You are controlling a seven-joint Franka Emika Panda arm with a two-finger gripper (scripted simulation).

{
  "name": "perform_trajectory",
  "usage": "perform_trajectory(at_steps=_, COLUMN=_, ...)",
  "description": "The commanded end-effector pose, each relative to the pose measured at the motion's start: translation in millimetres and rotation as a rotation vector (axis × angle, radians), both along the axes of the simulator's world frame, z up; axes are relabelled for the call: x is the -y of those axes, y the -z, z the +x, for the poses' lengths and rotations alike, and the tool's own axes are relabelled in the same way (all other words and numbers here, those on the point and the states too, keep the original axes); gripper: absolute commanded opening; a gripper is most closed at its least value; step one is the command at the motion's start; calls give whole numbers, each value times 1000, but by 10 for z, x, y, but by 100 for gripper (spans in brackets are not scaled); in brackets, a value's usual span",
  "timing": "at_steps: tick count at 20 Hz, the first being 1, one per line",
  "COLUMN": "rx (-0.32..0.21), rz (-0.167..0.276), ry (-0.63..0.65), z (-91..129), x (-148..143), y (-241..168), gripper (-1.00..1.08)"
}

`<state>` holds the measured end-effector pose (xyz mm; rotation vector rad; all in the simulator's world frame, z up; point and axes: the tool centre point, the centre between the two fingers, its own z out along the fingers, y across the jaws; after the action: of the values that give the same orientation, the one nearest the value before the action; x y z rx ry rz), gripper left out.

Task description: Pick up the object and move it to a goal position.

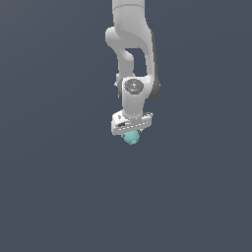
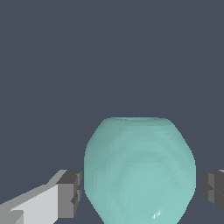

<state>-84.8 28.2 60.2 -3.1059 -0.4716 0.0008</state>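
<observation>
Look: the ball (image 2: 139,170) sits right between your jaws. Both fingers seem a bit apart from it, so not pinching yet.

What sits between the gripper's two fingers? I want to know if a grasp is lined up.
The teal ball sits between the fingers in the wrist view, nothing else. Small gaps show on both sides, so the gripper isn't clamped on it.

Simulated test scene: flat, featureless slate-grey backdrop (image 1: 49,197), no furnishings, faceted rendered white arm (image 1: 129,44).
</observation>
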Motion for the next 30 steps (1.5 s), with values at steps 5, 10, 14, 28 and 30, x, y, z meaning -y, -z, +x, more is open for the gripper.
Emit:
perform_trajectory(at_steps=5, rx=0, rz=0, ry=-1, z=1, x=1, y=187, gripper=100)
perform_trajectory(at_steps=10, rx=0, rz=0, ry=-1, z=2, x=1, y=197, gripper=-100)
perform_trajectory(at_steps=14, rx=0, rz=0, ry=-1, z=2, x=1, y=197, gripper=-100)
perform_trajectory(at_steps=28, rx=35, rz=1, ry=-5, z=74, x=-78, y=-240, gripper=-100)
perform_trajectory(at_steps=30, rx=34, rz=0, ry=-5, z=56, x=-101, y=-343, gripper=-100)
